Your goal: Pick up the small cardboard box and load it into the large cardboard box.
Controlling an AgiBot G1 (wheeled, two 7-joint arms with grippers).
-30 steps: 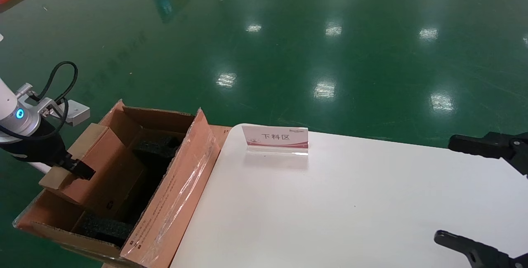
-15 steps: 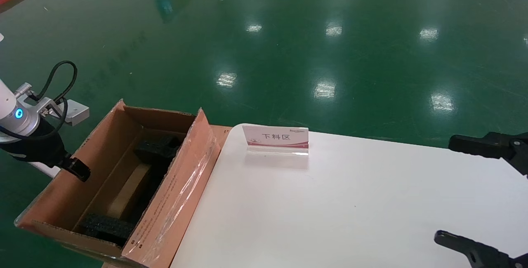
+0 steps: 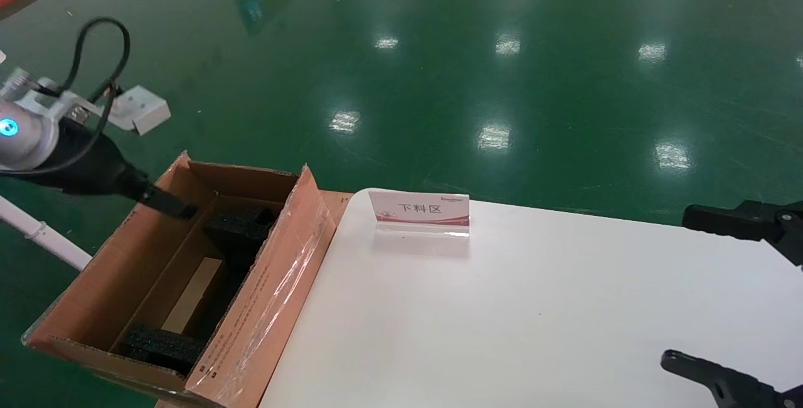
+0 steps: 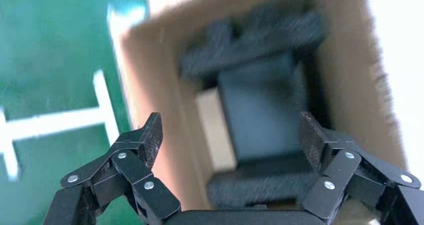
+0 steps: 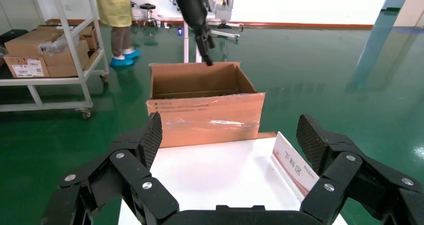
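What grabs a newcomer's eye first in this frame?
The big brown corrugated carton beside the white table, with the small tan-taped carton lying between black foam pads. Above its far rim hangs the open, empty left gripper; the right gripper waits open over the table.

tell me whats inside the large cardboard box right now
Inside the large cardboard box lie black foam pads at both ends, with the small cardboard box's tan top between them. Its sides and the carton's floor are hidden. The open left gripper hovers above.
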